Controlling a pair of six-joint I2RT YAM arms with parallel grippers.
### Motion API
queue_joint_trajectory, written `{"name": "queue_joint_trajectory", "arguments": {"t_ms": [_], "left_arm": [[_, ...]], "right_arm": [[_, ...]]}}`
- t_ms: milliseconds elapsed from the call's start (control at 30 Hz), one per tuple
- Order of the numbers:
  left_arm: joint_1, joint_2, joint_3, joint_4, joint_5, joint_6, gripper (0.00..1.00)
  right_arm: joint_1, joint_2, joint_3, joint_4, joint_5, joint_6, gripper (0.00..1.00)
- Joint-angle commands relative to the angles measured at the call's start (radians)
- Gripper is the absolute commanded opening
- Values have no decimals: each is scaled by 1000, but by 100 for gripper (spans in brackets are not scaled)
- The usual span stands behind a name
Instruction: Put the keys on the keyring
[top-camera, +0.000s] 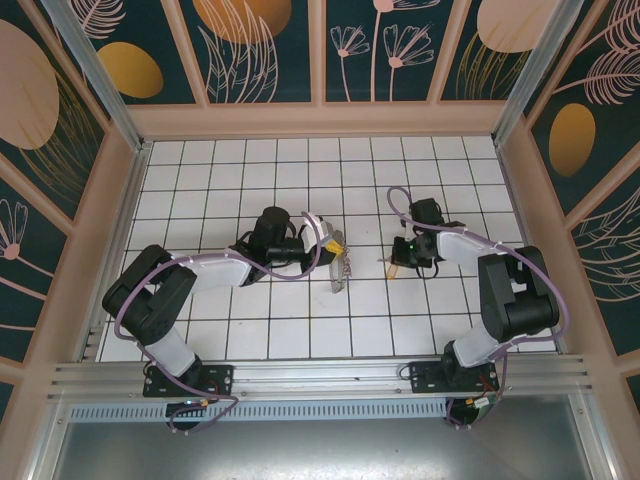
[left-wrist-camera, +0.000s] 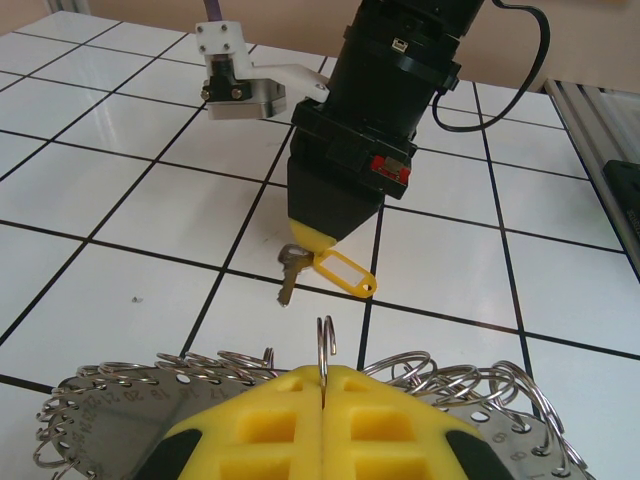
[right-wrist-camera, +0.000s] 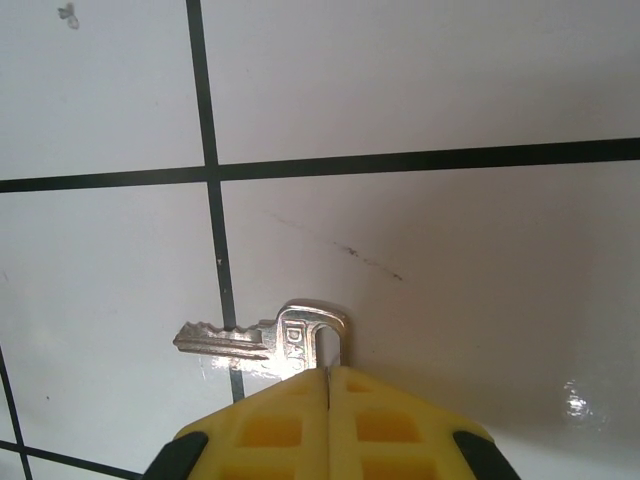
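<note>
your right gripper (right-wrist-camera: 328, 372) is pinched shut on the head of the key (right-wrist-camera: 262, 338), small and silvery, over a black tile line (right-wrist-camera: 215, 240); a yellow tag (left-wrist-camera: 345, 272) hangs beside it. your left gripper (left-wrist-camera: 323, 370) is clamped on a thin upright loop of the keyring (left-wrist-camera: 120, 385), a grey ring-fringed disc, near the key but apart.
</note>
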Motion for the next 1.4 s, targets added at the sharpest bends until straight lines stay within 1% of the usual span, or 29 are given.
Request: {"name": "queue_joint_trajectory", "arguments": {"t_ms": [0, 133, 367, 567, 667, 800, 933, 1067, 1367], "left_arm": [[-2, -10, 9, 17, 20, 9, 0], [-1, -14, -1, 36, 15, 0, 0], [-2, -29, -18, 65, 6, -14, 0], [-3, -35, -24, 77, 6, -18, 0], [-2, -40, -26, 78, 5, -20, 0], [-2, -45, -31, 82, 6, -24, 0], [-2, -44, -30, 83, 14, -25, 0], [-4, -43, -26, 82, 15, -25, 0], [-2, -45, -33, 101, 8, -32, 0]], "right_arm": [[-7, -51, -6, 26, 3, -14, 0], [-8, -141, -43, 88, -67, -64, 0], [-8, -348, -132, 271, -257, -147, 0], [-8, -447, -181, 370, -414, -245, 0], [-8, -508, -220, 438, -472, -272, 0], [-8, -562, -247, 480, -557, -317, 0], [-7, -577, -243, 465, -601, -347, 0], [-6, -579, -246, 466, -611, -353, 0], [39, -598, -252, 465, -491, -432, 0]]}}
